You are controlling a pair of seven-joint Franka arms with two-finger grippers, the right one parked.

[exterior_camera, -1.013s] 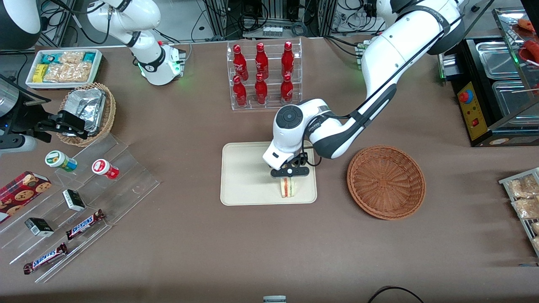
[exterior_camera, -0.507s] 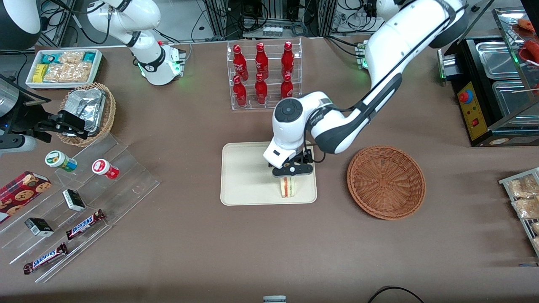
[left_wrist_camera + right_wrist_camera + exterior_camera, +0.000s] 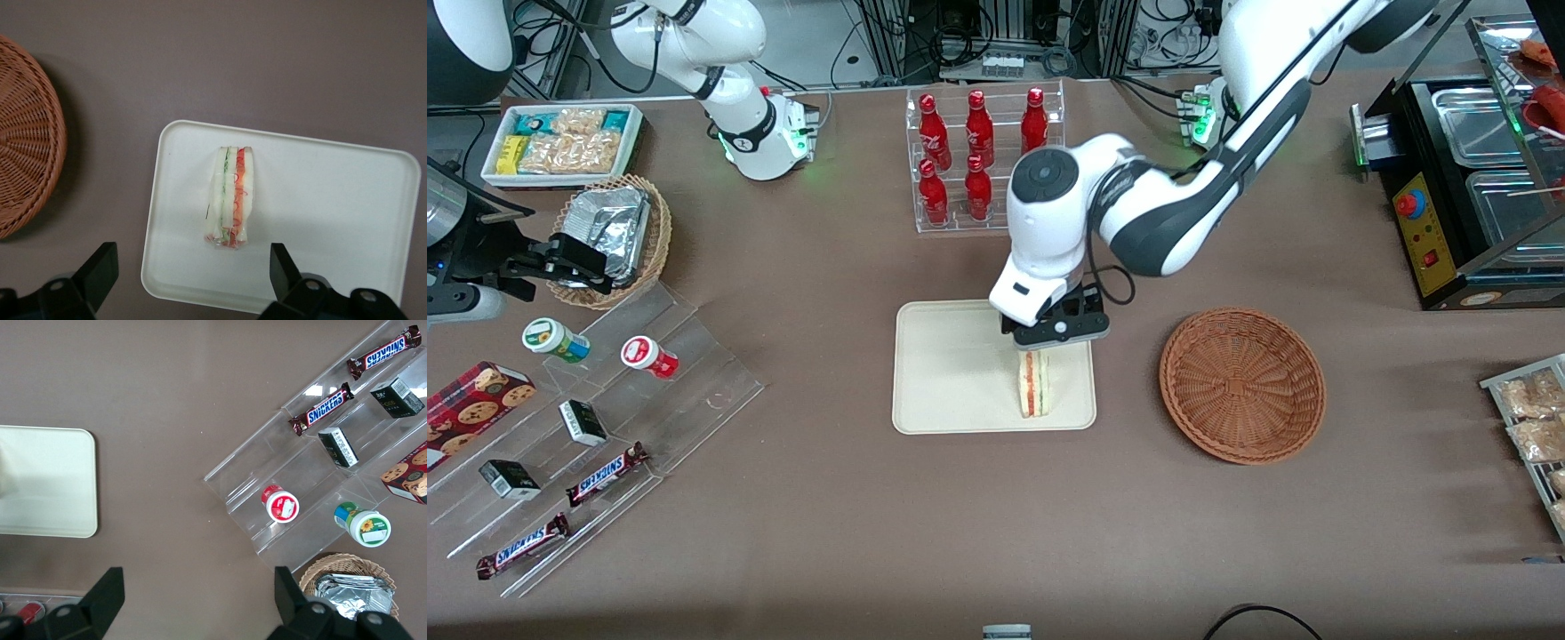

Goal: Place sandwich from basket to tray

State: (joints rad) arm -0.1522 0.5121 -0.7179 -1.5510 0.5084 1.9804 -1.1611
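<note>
Front view: my left arm bends down over the tray (image 3: 943, 373), wrist pointing straight down. The gripper (image 3: 1055, 331) hangs above the sandwich (image 3: 1034, 384), fingers (image 3: 100, 270) spread wide and holding nothing. I see the sandwich standing on edge on the tray, toward the basket (image 3: 1242, 383), which sits beside it.
</note>
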